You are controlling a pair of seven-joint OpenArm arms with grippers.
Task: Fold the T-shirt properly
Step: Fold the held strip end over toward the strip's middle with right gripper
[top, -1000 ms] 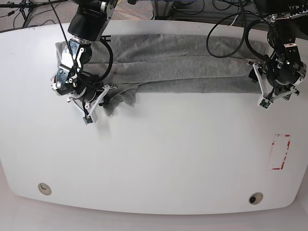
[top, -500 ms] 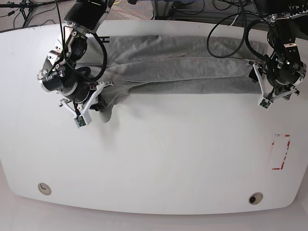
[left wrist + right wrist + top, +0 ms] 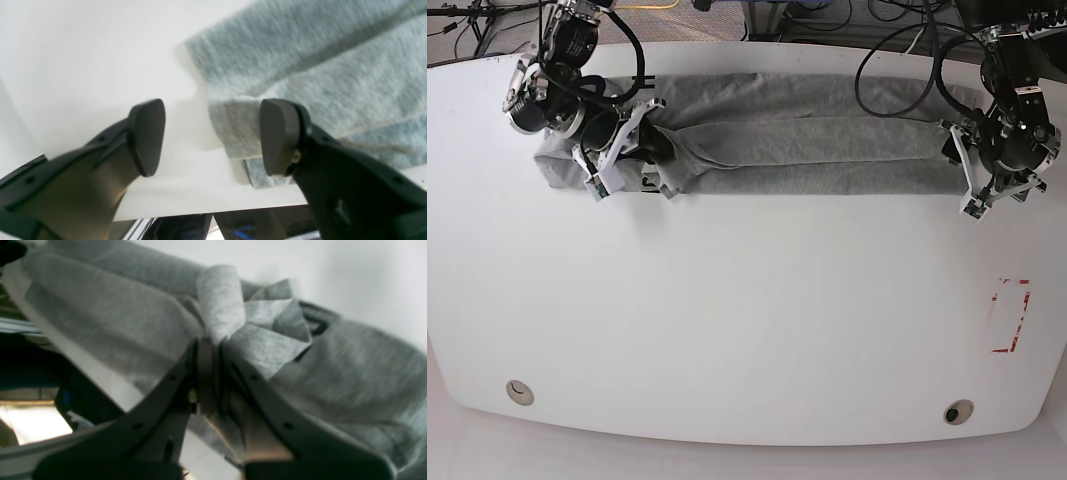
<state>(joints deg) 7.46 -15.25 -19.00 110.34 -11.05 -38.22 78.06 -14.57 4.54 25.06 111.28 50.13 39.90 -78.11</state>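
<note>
White desk [image 3: 747, 330]; T-shirt [image 3: 827, 140] in long band along far edge. Right hand [image 3: 208, 350] clamped on T-shirt sleeve bunch; left hand [image 3: 213, 136] wide, empty, astride opposite end. Step: tucking sleeve inward. Next: release, smooth.

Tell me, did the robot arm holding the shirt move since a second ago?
Yes. The right gripper, its fingers shut on the T-shirt, has gone up toward the table's far edge, carrying the bunched cloth away from the bare front.
</note>
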